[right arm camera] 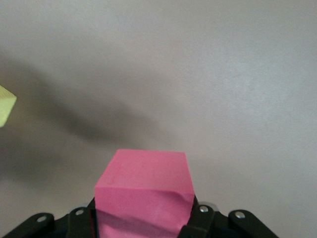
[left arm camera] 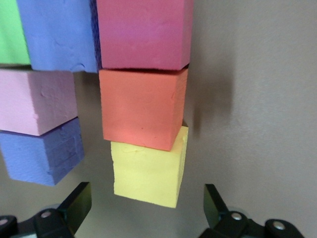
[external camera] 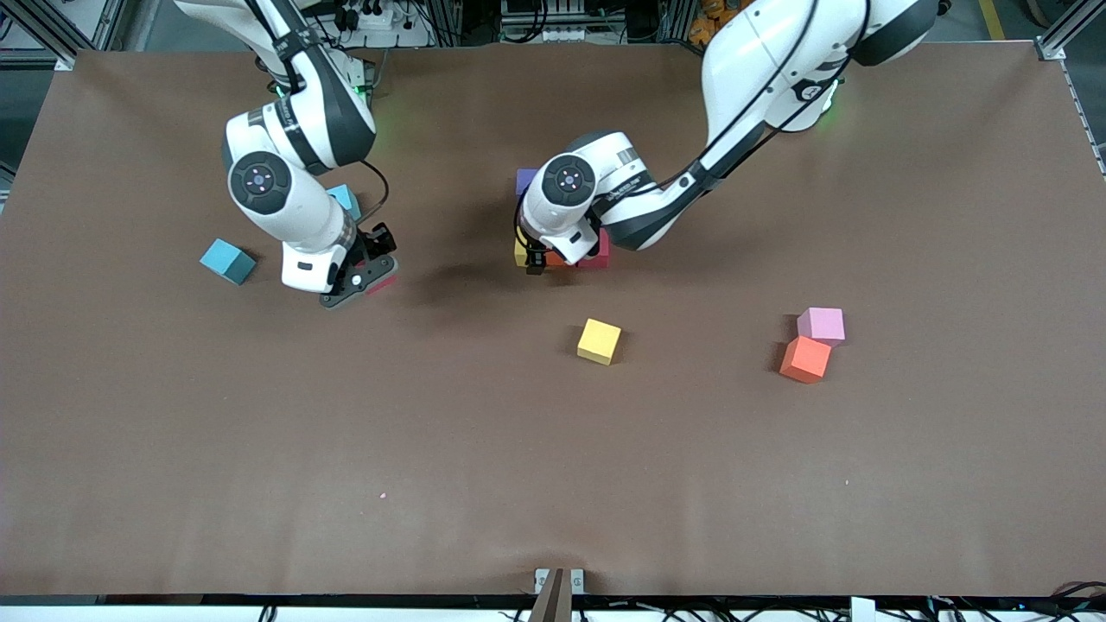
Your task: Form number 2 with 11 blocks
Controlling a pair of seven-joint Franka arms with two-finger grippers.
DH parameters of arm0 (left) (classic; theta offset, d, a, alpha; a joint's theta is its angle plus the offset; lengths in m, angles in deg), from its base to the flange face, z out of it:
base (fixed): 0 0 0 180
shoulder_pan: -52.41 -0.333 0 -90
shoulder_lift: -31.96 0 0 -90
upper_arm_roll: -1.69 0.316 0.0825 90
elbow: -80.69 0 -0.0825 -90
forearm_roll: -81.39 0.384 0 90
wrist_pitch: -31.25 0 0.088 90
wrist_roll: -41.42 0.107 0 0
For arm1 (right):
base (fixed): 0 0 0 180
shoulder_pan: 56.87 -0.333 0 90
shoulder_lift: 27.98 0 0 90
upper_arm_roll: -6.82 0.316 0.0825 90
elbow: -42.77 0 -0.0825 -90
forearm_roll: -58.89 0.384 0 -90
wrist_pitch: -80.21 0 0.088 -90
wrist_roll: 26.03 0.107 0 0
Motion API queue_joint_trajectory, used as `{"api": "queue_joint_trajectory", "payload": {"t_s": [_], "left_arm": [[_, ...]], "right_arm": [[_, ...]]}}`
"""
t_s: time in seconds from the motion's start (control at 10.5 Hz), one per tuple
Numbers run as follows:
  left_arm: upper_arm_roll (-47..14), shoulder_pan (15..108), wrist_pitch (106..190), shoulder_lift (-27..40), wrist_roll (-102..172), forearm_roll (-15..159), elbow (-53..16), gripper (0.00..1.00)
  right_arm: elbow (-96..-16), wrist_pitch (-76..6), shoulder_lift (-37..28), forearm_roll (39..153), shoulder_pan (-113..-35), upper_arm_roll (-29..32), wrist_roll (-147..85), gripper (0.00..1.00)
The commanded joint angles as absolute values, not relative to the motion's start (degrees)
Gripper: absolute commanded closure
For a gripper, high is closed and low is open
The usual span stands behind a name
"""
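Observation:
The partly built number 2 [external camera: 596, 250] lies mid-table under my left arm. In the left wrist view it shows green [left arm camera: 10, 29], purple [left arm camera: 59, 34], deep pink [left arm camera: 143, 32], orange [left arm camera: 141, 106], yellow [left arm camera: 148, 171], pale pink [left arm camera: 34, 101] and purple [left arm camera: 42, 156] blocks side by side. My left gripper [left arm camera: 146, 210] [external camera: 536, 259] hovers open just short of the yellow block, with nothing between its fingers. My right gripper [right arm camera: 143, 220] [external camera: 367, 276] is shut on a hot pink block [right arm camera: 143, 196] [external camera: 383, 283] above bare table toward the right arm's end.
Loose blocks lie around: a yellow one [external camera: 599, 341] nearer the front camera than the cluster, a pale pink one [external camera: 821, 325] touching an orange one [external camera: 805, 359] toward the left arm's end, and two light blue ones [external camera: 228, 261] [external camera: 346, 200] beside the right arm.

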State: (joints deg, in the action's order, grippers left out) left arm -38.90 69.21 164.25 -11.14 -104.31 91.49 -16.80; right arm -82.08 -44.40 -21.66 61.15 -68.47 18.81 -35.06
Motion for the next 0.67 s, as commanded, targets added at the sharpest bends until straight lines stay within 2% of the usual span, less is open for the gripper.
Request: {"api": "queue_joint_trajectory", "payload": {"t_s": [0.0, 0.29, 0.57], "left_arm": [[-40.0, 66.4, 161.8, -8.4, -101.2, 92.3, -17.5, 0.00], [-39.2, 62.6, 161.8, -8.1, -94.8, 92.4, -15.0, 0.00], [-33.3, 61.3, 161.8, -9.3, -91.6, 92.3, -10.5, 0.00]], "right_arm": [[-78.9, -44.2, -19.7, 62.1, -74.1, 18.7, -26.0, 0.64], [-77.6, -49.3, -16.8, 62.7, -80.1, 19.0, -14.2, 0.65], [-69.3, -51.4, -10.1, 66.3, -87.3, 19.2, -2.2, 0.65]]}}
